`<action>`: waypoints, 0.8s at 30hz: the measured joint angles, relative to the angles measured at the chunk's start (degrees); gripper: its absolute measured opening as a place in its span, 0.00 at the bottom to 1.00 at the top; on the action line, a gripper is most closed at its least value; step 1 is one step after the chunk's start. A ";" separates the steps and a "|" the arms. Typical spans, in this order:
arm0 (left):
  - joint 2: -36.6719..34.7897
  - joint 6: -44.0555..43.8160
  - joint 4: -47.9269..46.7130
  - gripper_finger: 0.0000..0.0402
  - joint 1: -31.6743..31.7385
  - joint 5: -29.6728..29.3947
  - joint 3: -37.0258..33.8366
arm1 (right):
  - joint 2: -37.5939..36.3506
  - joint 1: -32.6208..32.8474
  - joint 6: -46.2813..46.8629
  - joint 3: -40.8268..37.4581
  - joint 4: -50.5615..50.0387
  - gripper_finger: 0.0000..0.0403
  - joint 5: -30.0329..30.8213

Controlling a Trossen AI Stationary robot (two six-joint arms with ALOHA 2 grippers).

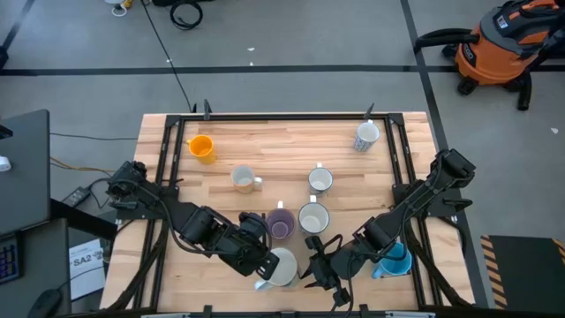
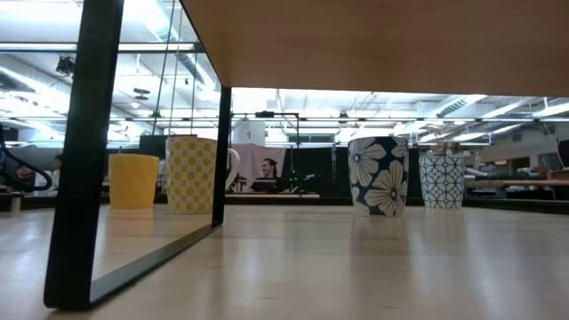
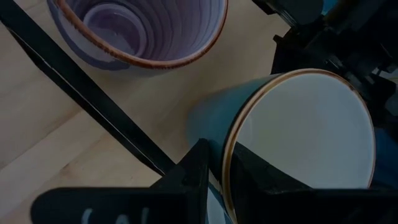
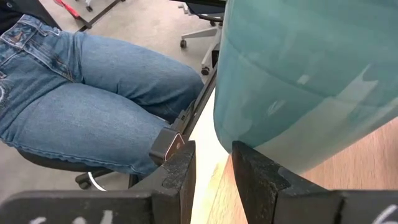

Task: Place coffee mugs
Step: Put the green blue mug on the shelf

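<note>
Several mugs stand on the wooden table (image 1: 265,141): an orange mug (image 1: 202,147), a cream mug (image 1: 243,178), two white mugs (image 1: 320,179) (image 1: 312,216), a patterned mug (image 1: 366,135), a purple mug (image 1: 281,223) (image 3: 137,31) and a blue mug (image 1: 395,259) beside my right arm. My left gripper (image 1: 267,262) (image 3: 217,158) is shut on a teal, pale-inside mug (image 1: 283,268) (image 3: 298,130) near the table's near edge. My right gripper (image 1: 318,265) (image 4: 213,155) is open, narrowly, just right of that mug (image 4: 298,74). Whether it touches the mug cannot be told. My left gripper holds the teal mug by its rim (image 3: 227,163), on the side toward the table's left. One finger (image 3: 261,174) is inside the mug and the other finger (image 3: 191,171) is outside on the wall. The fingers come slanting down from the table's left. The base is off the table.
The purple mug and a white mug stand close behind the held mug. Black frame rails (image 1: 168,168) (image 1: 399,159) run along the table's left and right sides. A seated person's legs in jeans (image 4: 93,93) are just beyond the near edge. An orange vacuum (image 1: 499,44) stands on the floor.
</note>
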 joint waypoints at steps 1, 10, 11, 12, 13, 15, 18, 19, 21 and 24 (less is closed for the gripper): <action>0.00 0.02 0.00 0.13 0.00 0.00 0.00 | 0.00 0.00 -0.02 0.00 0.00 0.28 0.10; 0.00 -0.07 0.62 0.17 0.00 0.02 0.08 | 0.00 -0.07 0.00 0.00 -0.02 0.28 0.42; 0.00 -0.07 0.85 0.18 0.00 0.12 0.11 | 0.00 -0.11 0.00 0.00 0.10 0.28 0.64; 0.00 -0.13 0.86 0.20 0.00 0.14 0.11 | 0.00 -0.11 0.00 0.00 0.19 0.28 0.80; 0.00 -0.19 0.86 0.21 0.00 0.13 0.11 | 0.00 -0.13 0.00 0.00 0.13 0.28 0.80; 0.00 -0.17 0.87 0.24 0.00 0.07 0.15 | 0.02 -0.15 0.02 0.00 -0.06 0.28 0.78; -0.02 -0.16 1.20 0.26 0.00 0.03 0.22 | 0.02 -0.11 0.01 0.00 0.07 0.28 0.76; -0.02 -0.12 1.41 0.26 0.00 0.03 0.22 | 0.02 -0.11 0.00 0.00 0.19 0.28 0.76; -0.02 -0.11 1.71 0.27 0.00 0.03 0.22 | 0.02 -0.11 0.01 0.00 0.13 0.28 0.59; -0.02 -0.10 1.68 0.27 0.00 0.03 0.22 | 0.02 -0.11 0.00 0.00 0.11 0.28 0.52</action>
